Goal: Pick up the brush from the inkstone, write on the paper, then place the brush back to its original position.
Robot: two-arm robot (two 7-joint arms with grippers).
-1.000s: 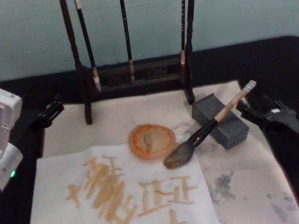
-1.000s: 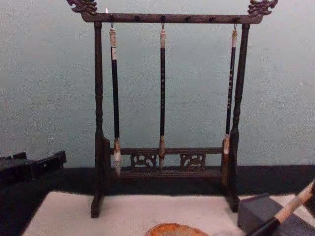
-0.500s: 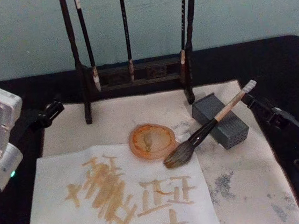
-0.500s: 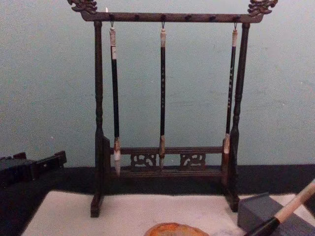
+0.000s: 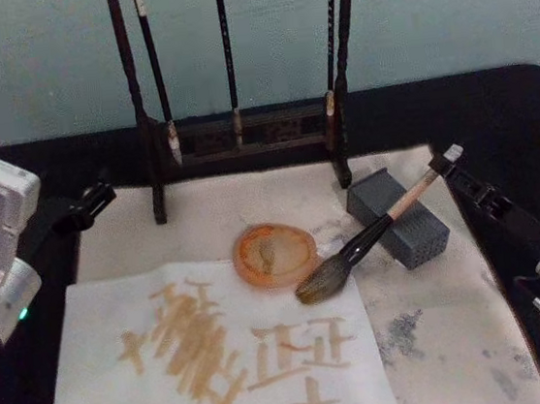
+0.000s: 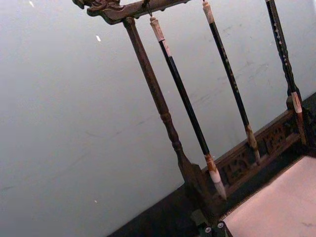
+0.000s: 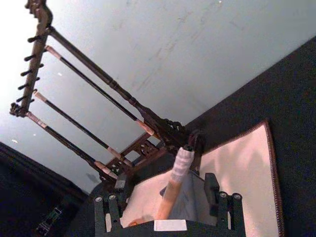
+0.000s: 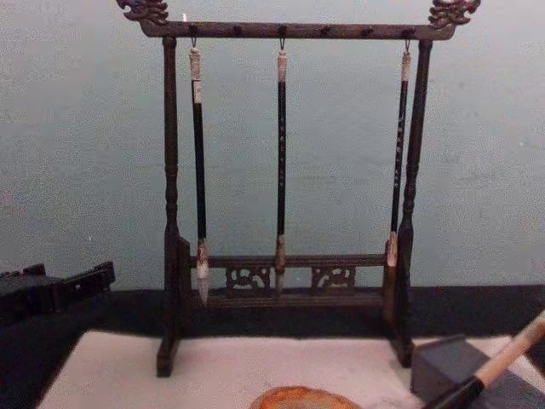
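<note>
1. Lying at an angle right of centre, the brush [image 5: 381, 230] rests its pale handle across the grey inkstone [image 5: 422, 238]. Its bushy head is down beside the orange dish [image 5: 274, 253], at the far right corner of the paper [image 5: 105, 377], which bears tan strokes.
2. The right tool [image 7: 166, 196] sits at the handle's far right end. Its fingers are spread wide, with the handle tip between them and nothing gripped.
3. The left tool [image 5: 94, 197] is parked at the far left of the table; it is spread wide.
4. Risk: closing this near the handle's tip would likely give a weak hold. The heavy head could then swing or slip, smearing the paper or knocking the dish.
</note>
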